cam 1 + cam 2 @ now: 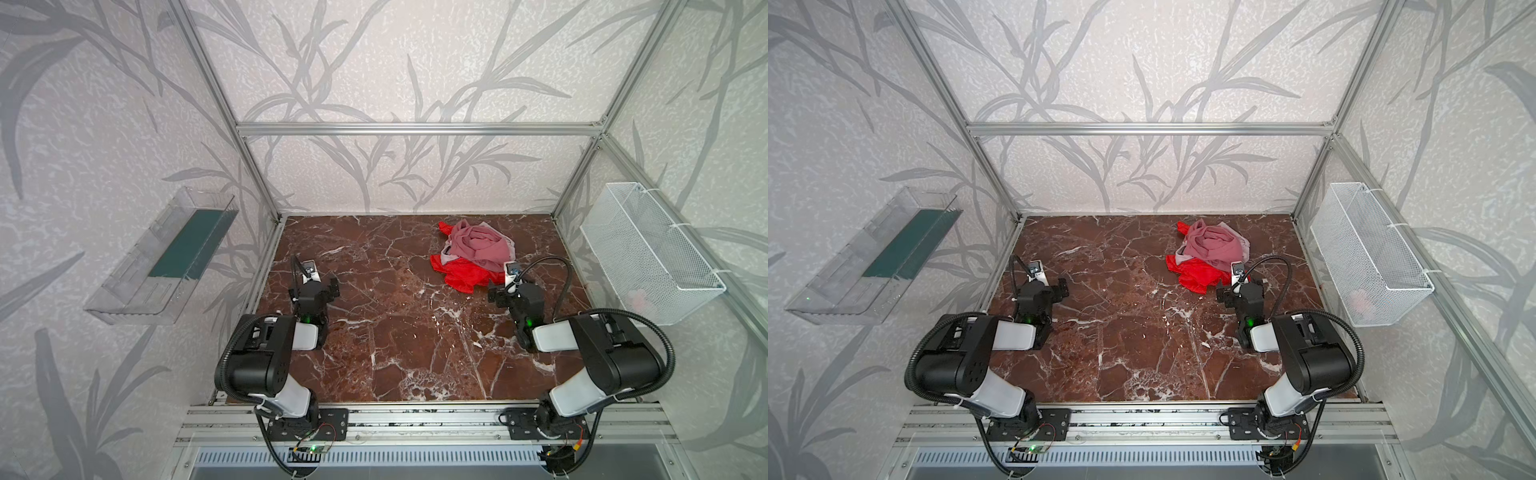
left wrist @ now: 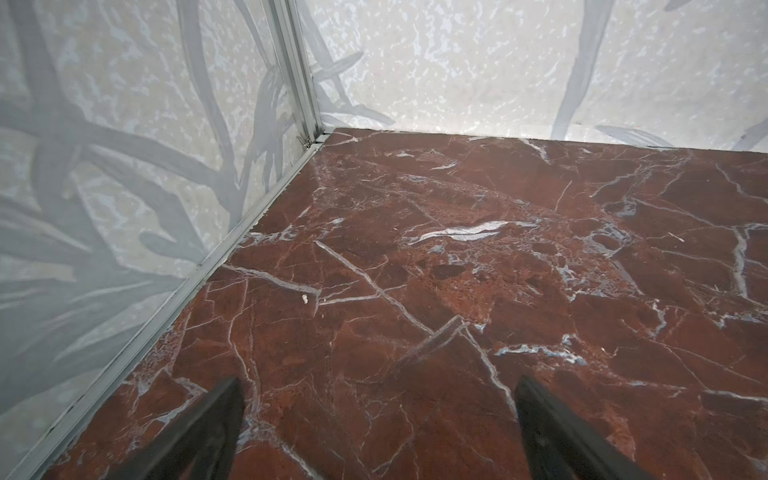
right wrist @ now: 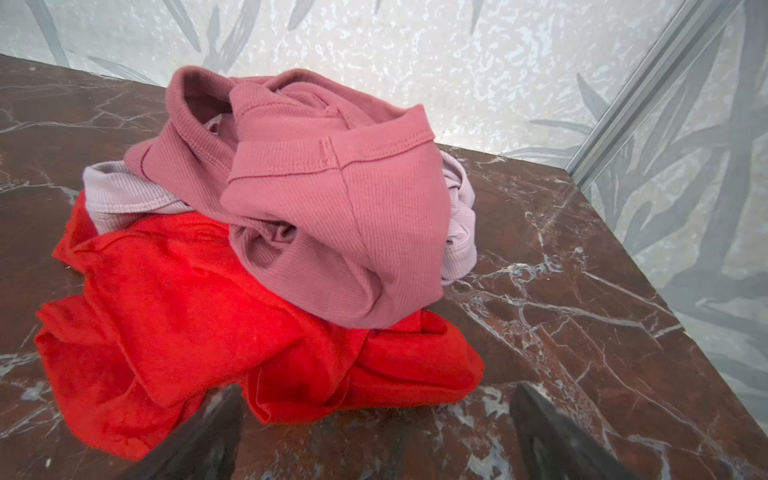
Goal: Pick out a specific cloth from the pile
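While viewing the three-cloth pile [image 1: 473, 253], note pale lilac-pink ribbed cloth [image 3: 120, 191] within; left gripper [image 2: 376, 386], right gripper [image 3: 376, 390] spread wide, empty.

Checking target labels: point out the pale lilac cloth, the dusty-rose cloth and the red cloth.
pale lilac cloth [image 3: 120, 193]: right wrist view, exposed ribbed edge.
dusty-rose cloth [image 3: 332, 199]: right wrist view, ribbed top fold.
red cloth [image 3: 166, 311]: right wrist view, broad front flap.
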### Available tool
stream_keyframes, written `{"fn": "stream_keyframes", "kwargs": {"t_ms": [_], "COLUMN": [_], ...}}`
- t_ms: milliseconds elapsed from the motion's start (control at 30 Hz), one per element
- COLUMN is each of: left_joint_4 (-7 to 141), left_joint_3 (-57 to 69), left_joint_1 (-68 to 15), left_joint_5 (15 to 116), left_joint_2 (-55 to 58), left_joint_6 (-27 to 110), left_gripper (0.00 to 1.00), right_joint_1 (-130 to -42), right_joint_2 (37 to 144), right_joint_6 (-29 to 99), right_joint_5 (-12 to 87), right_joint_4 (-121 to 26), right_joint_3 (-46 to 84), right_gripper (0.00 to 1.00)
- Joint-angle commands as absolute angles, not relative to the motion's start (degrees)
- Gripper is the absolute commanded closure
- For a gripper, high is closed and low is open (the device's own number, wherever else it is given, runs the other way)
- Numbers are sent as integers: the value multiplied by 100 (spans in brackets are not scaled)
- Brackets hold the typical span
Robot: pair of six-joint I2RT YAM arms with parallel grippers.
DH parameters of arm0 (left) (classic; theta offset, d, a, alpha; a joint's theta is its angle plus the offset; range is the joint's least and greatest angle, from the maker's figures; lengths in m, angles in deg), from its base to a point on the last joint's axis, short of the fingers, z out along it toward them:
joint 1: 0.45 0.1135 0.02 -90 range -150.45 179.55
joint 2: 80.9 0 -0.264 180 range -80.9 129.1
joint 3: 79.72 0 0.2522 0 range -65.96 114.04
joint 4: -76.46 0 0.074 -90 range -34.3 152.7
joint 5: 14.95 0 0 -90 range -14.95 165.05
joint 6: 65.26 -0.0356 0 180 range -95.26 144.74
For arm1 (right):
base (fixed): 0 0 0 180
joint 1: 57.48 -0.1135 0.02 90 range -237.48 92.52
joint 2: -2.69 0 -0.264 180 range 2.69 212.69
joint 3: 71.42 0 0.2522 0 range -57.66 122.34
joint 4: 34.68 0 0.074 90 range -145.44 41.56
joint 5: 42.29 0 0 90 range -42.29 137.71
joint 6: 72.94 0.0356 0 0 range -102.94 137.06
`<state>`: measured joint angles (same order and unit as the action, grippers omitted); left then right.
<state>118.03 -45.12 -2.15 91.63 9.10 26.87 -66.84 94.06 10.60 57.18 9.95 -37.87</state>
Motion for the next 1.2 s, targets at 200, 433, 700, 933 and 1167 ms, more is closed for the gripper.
{"fn": "stream_keyframes", "kwargs": {"t_ms": [200, 433, 700, 933, 1167], "left_joint_4": [11905, 11895, 11948, 11205, 7693], "left_joint_3": [-4496, -4493, -4521, -4486, -3168], "left_joint_1": [-191, -185, -205, -431, -558], "left_joint_5": [9202, 9193, 9226, 9866, 9593], "left_joint_2": [945, 946, 945, 43, -1284], "left_joint_6": [2691, 2694, 2676, 2572, 3399], "left_gripper": [1, 1, 9, 21, 32], "right_joint_1": [-6653, -6618, -6618, -6783, -7161], "right_joint_2": [9408, 9400, 9400, 8736, 7406], "right_joint_6": [1117, 1177, 1179, 1079, 1916], "right_joint_5": [5683, 5686, 5684, 6090, 5559], "right_joint_4": [1063, 979, 975, 249, -4747], "right_joint_3": [-3735, -3692, -3692, -3560, -1314], "right_gripper": [1, 1, 1, 3, 21]}}
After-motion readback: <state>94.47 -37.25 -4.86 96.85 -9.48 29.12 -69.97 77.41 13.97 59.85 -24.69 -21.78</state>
